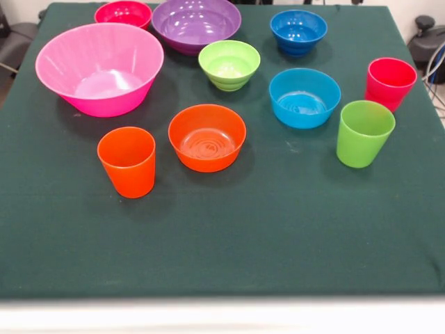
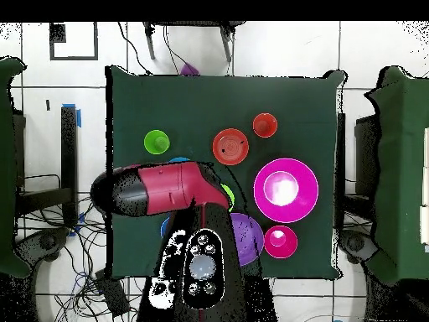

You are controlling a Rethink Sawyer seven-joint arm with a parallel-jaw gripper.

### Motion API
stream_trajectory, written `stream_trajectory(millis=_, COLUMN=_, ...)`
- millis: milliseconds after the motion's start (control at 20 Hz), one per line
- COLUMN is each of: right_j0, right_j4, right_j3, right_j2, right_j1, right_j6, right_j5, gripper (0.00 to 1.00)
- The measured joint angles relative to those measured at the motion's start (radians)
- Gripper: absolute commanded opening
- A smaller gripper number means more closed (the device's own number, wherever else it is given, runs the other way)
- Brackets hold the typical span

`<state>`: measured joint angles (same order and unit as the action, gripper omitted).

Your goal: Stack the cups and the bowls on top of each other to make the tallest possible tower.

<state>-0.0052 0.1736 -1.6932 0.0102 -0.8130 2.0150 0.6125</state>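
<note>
From the front I saw every piece standing alone on the green desk [image 1: 222, 236], nothing nested. The pink bowl [image 1: 99, 68] sat far left, with the red-pink bowl [image 1: 123, 13] just behind it at the far edge and the purple bowl [image 1: 196, 24] beside that. The green bowl [image 1: 229, 64] stood just in front of the purple one. The dark blue bowl [image 1: 298, 31] was far right, the light blue bowl [image 1: 304, 97] nearer me, close to it. The orange bowl [image 1: 207, 137] sat mid-desk, with the orange cup [image 1: 127, 161] just to its left. The green cup [image 1: 363, 133] and red cup [image 1: 389, 83] stood close together at the right, all cups upright, mouths up.

From overhead, the arm [image 2: 163, 189] lay across the robot's side of the desk, covering both blue bowls and part of the green and purple ones. I couldn't make out the fingers in either view, so I couldn't tell whether they were spread or pressed together.
</note>
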Motion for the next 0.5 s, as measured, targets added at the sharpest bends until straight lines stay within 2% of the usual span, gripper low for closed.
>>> stream_trajectory(millis=500, right_j0=-0.104, right_j4=0.066, right_j3=0.088, right_j2=0.045, right_j1=0.109, right_j6=0.0, right_j5=-0.003, gripper=1.0)
